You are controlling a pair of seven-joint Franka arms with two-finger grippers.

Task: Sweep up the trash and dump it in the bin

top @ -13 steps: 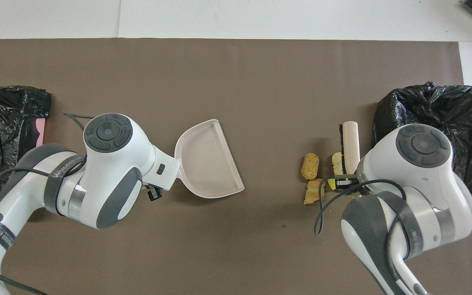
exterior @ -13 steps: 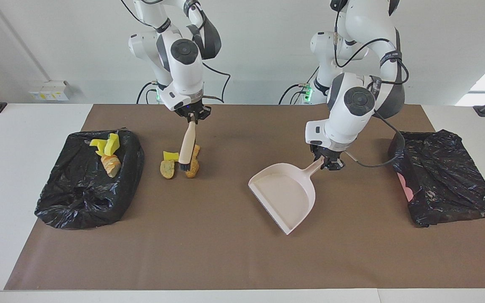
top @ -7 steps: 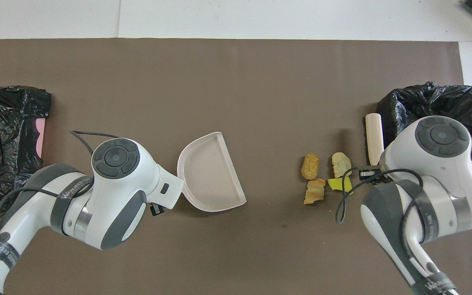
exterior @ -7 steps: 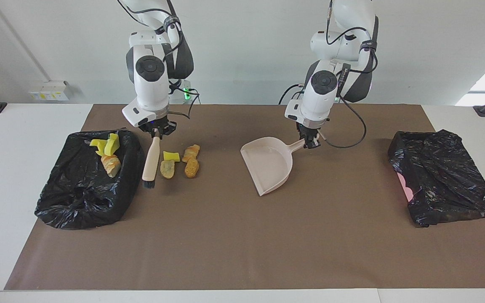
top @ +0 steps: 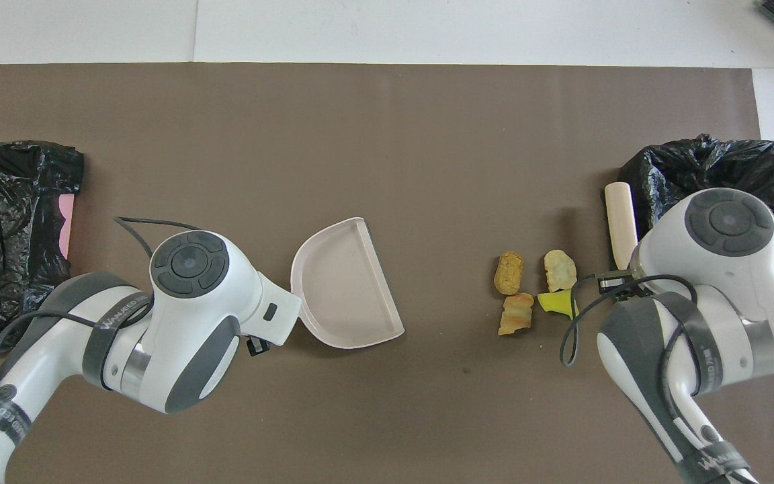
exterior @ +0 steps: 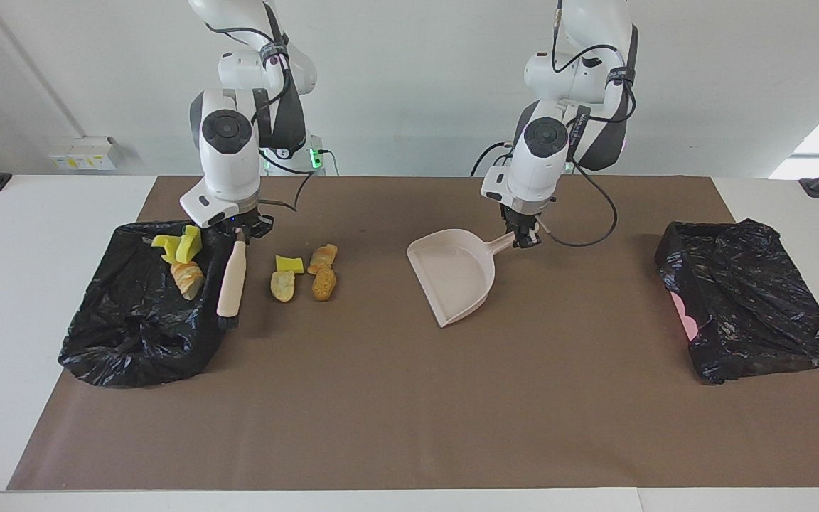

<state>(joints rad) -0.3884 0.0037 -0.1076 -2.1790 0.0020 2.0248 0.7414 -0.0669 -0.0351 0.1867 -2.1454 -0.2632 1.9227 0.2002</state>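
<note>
Four pieces of trash lie together on the brown mat: a yellow sponge bit (exterior: 288,264) (top: 557,302) and three tan chunks (exterior: 323,283) (top: 509,272). More yellow sponge (exterior: 180,245) and a bread chunk (exterior: 188,277) lie on the black bag (exterior: 139,320) (top: 716,168) at the right arm's end. My right gripper (exterior: 239,233) is shut on a beige brush (exterior: 232,277) (top: 620,222), which hangs bristles down between the trash and that bag. My left gripper (exterior: 523,240) is shut on the handle of the beige dustpan (exterior: 456,277) (top: 347,282), whose mouth is tilted down at the mat.
A second black bag (exterior: 743,299) (top: 4,222) with something pink showing at its edge lies at the left arm's end of the table. The brown mat (exterior: 409,412) covers most of the white table.
My right gripper has carried the brush away from the trash to the edge of the black bag. My left gripper pulled the dustpan toward the robots, then held still.
</note>
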